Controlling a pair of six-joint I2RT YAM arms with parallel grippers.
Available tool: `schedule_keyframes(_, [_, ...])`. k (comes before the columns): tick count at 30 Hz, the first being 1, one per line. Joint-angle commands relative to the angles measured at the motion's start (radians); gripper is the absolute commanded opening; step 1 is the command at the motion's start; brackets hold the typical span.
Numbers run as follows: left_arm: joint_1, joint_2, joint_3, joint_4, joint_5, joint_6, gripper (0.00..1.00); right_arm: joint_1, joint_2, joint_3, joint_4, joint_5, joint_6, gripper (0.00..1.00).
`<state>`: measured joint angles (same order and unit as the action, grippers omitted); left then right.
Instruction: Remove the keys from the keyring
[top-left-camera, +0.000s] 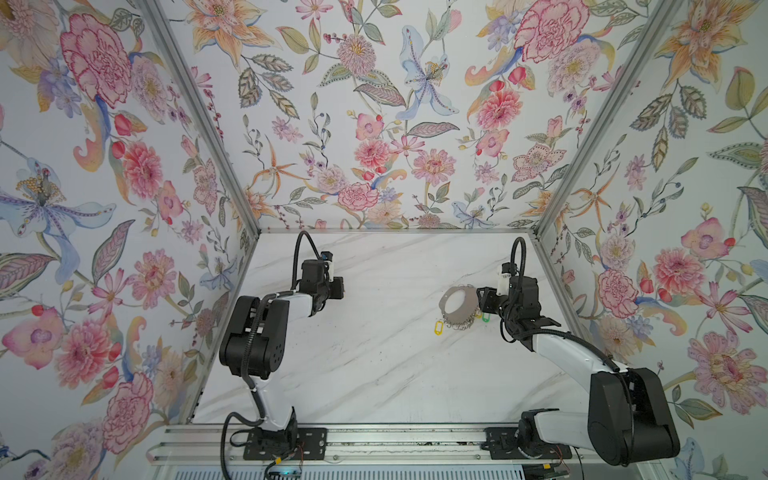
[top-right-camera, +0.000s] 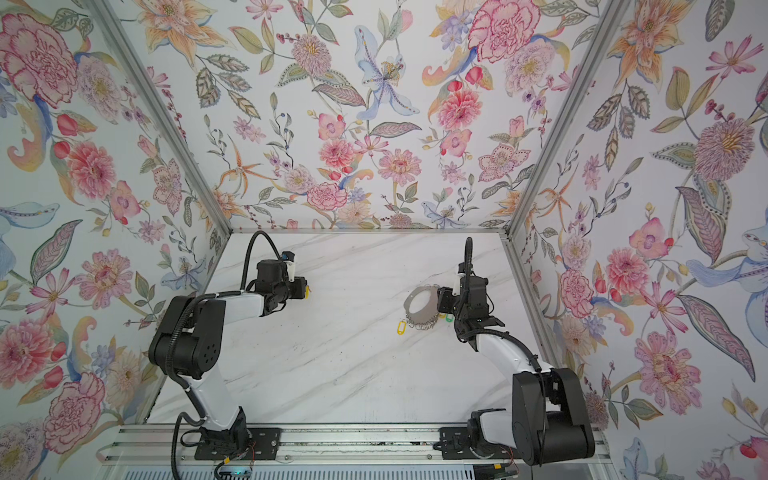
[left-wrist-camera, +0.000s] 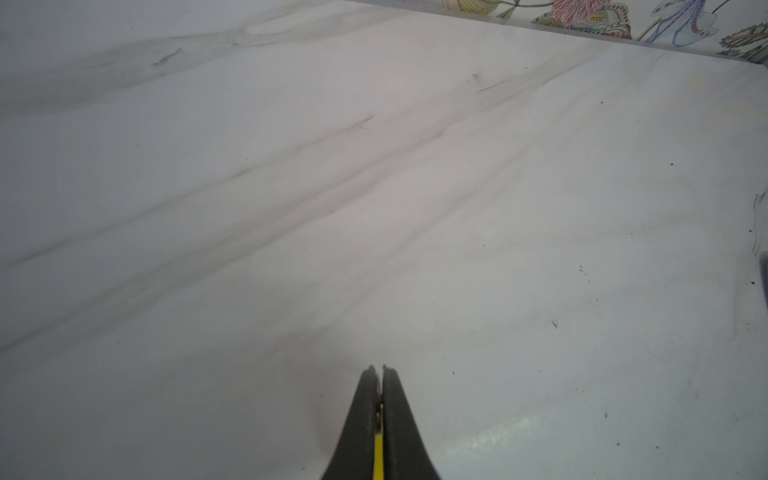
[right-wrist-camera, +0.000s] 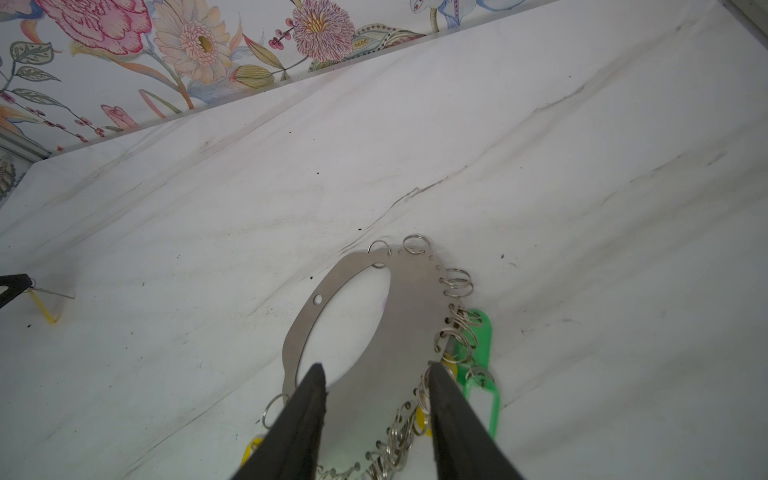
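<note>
My left gripper (left-wrist-camera: 377, 368) and right gripper (right-wrist-camera: 376, 365) have tapered black fingers (right-wrist-camera: 299, 424); white arms (top-left-camera: 291, 301), black joints (top-left-camera: 253, 332), ribbed cables (top-left-camera: 296, 253), black plates (top-left-camera: 316, 442) on the rail (top-left-camera: 395, 434).

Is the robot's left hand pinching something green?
No, the left gripper pinches a yellow tag, seen edge-on between its fingers.
</note>
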<state>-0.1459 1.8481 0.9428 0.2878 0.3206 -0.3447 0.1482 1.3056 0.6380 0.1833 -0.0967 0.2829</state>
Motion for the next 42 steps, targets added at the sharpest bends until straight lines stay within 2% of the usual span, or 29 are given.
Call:
schedule_keyframes(1, [0.009, -0.009, -0.003, 0.007, 0.006, -0.019, 0.31, -0.011, -0.033, -0.016, -0.016, 0.013, -0.031, 0.43])
schedule_keyframes(3, [0.013, -0.04, -0.019, 0.011, -0.018, -0.01, 0.39, -0.013, -0.041, -0.014, -0.02, 0.013, -0.029, 0.42])
schedule_keyframes(7, [0.036, -0.14, -0.091, 0.058, -0.054, -0.014, 0.47, -0.015, -0.06, -0.014, -0.03, 0.016, -0.018, 0.43])
schedule_keyframes(11, [0.065, -0.224, -0.177, 0.109, -0.058, -0.029, 0.51, -0.015, -0.084, -0.017, -0.05, 0.069, -0.019, 0.43])
schedule_keyframes(17, [0.11, -0.418, -0.363, 0.251, -0.129, -0.037, 0.55, -0.015, -0.139, -0.026, -0.079, 0.189, -0.072, 0.48])
schedule_keyframes(21, [0.126, -0.552, -0.487, 0.38, -0.194, -0.021, 0.62, -0.015, -0.226, -0.078, 0.032, 0.32, -0.132, 0.61])
schedule_keyframes(22, [0.128, -0.579, -0.51, 0.406, -0.217, -0.017, 0.63, -0.015, -0.243, -0.096, 0.078, 0.351, -0.148, 0.68])
schedule_keyframes(23, [0.128, -0.611, -0.537, 0.438, -0.243, -0.016, 0.65, -0.015, -0.256, -0.116, 0.127, 0.382, -0.162, 0.83])
schedule_keyframes(24, [0.13, -0.644, -0.56, 0.464, -0.273, -0.011, 0.67, -0.017, -0.26, -0.129, 0.17, 0.406, -0.181, 0.92])
schedule_keyframes(29, [0.133, -0.778, -0.665, 0.548, -0.464, 0.027, 0.81, -0.02, -0.226, -0.149, 0.255, 0.459, -0.27, 0.99])
schedule_keyframes(33, [0.137, -0.813, -0.79, 0.723, -0.589, 0.09, 0.99, -0.021, -0.188, -0.229, 0.435, 0.51, -0.274, 0.99])
schedule_keyframes(36, [0.138, -0.779, -0.836, 0.818, -0.651, 0.113, 0.99, -0.022, -0.146, -0.296, 0.584, 0.524, -0.279, 0.99])
schedule_keyframes(42, [0.14, -0.644, -0.853, 0.954, -0.634, 0.163, 0.99, -0.022, -0.031, -0.307, 0.669, 0.521, -0.307, 0.99])
